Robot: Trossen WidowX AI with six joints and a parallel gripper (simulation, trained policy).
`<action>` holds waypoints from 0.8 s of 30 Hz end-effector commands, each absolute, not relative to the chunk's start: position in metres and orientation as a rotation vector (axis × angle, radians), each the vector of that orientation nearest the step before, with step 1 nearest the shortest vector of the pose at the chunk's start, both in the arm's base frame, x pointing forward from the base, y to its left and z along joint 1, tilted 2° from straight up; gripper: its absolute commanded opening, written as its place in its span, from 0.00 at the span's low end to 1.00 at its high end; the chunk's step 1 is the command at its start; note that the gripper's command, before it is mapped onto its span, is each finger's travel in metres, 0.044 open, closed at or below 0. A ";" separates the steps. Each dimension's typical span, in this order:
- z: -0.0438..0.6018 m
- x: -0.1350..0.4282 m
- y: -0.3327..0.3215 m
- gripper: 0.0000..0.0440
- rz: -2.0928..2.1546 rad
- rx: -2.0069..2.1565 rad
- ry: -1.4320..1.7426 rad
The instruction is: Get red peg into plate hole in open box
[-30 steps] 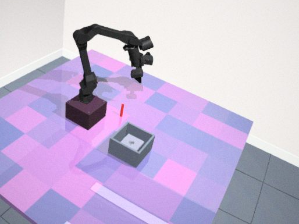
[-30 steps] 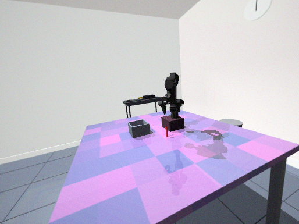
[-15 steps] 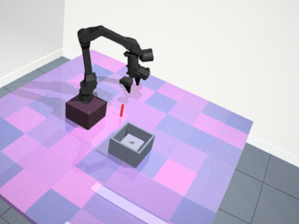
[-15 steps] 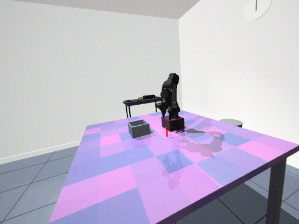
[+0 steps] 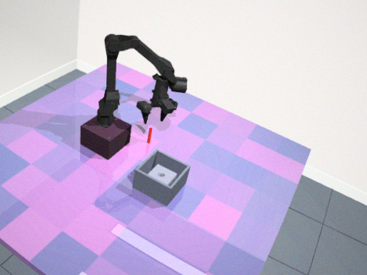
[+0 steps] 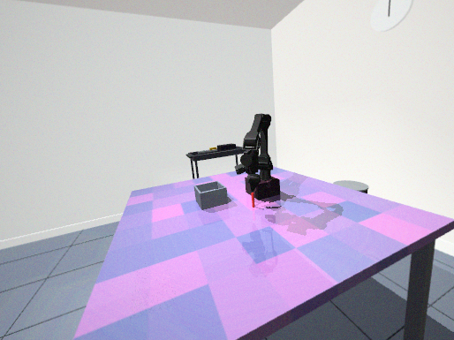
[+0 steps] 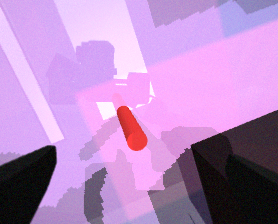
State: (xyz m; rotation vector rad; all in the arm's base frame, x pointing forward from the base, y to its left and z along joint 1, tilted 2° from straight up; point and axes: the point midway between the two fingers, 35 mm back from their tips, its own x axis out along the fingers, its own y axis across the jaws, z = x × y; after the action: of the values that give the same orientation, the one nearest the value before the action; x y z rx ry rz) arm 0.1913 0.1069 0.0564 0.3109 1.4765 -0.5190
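The red peg (image 5: pixel 149 136) (image 6: pixel 253 200) (image 7: pixel 130 128) stands upright on the table, between the arm's base and the box. My gripper (image 5: pixel 154 122) (image 7: pixel 143 157) points down just above the peg, open, with nothing between its fingers. In the wrist view the peg shows between the two fingertips, slightly ahead of them. In the exterior view the fingers partly overlap each other above the peg's top. The grey open box (image 5: pixel 150 188) (image 6: pixel 214 199) stands beside the peg. A pale plate (image 5: pixel 171 176) with a dark hole lies at its bottom, seen in the top view.
The arm's dark base block (image 5: pixel 107 139) (image 6: pixel 270 189) stands close to the peg, and it also shows at the right in the wrist view (image 7: pixel 245 145). A pale strip (image 5: pixel 153 248) lies on the patchwork table (image 5: pixel 214 213). A side table (image 6: pixel 205 154) stands behind.
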 end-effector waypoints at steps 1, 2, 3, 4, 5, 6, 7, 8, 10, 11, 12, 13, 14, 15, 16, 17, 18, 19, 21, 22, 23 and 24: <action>0.044 0.189 0.102 0.98 -0.591 0.332 1.473; 0.039 0.189 0.101 0.98 -0.610 0.342 1.470; 0.035 0.188 0.100 0.98 -0.626 0.351 1.466; 0.031 0.188 0.100 0.98 -0.640 0.361 1.461; 0.026 0.188 0.099 0.98 -0.653 0.371 1.456; 0.021 0.188 0.099 0.98 -0.664 0.381 1.450; 0.017 0.188 0.099 0.98 -0.674 0.391 1.444; 0.012 0.187 0.099 0.98 -0.682 0.402 1.437; 0.004 0.188 0.099 0.98 -0.695 0.422 1.423; 0.000 0.188 0.099 0.98 -0.700 0.433 1.416; -0.004 0.188 0.099 0.98 -0.704 0.443 1.409; -0.008 0.188 0.099 0.98 -0.708 0.453 1.403; -0.011 0.187 0.100 0.98 -0.712 0.462 1.396; -0.015 0.187 0.100 0.98 -0.715 0.471 1.391; -0.018 0.187 0.100 0.98 -0.719 0.479 1.386; -0.020 0.186 0.100 0.97 -0.722 0.486 1.382; -0.023 0.185 0.100 0.94 -0.726 0.492 1.380; -0.026 0.184 0.100 0.91 -0.731 0.498 1.379; -0.030 0.181 0.100 0.81 -0.744 0.513 1.379; -0.032 0.180 0.100 0.76 -0.751 0.520 1.381; -0.034 0.178 0.100 0.71 -0.758 0.528 1.384; -0.035 0.177 0.100 0.65 -0.765 0.535 1.389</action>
State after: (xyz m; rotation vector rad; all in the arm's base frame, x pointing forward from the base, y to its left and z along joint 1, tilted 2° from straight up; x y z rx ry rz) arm 0.1810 0.1002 -0.0303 0.5218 1.3770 -0.7463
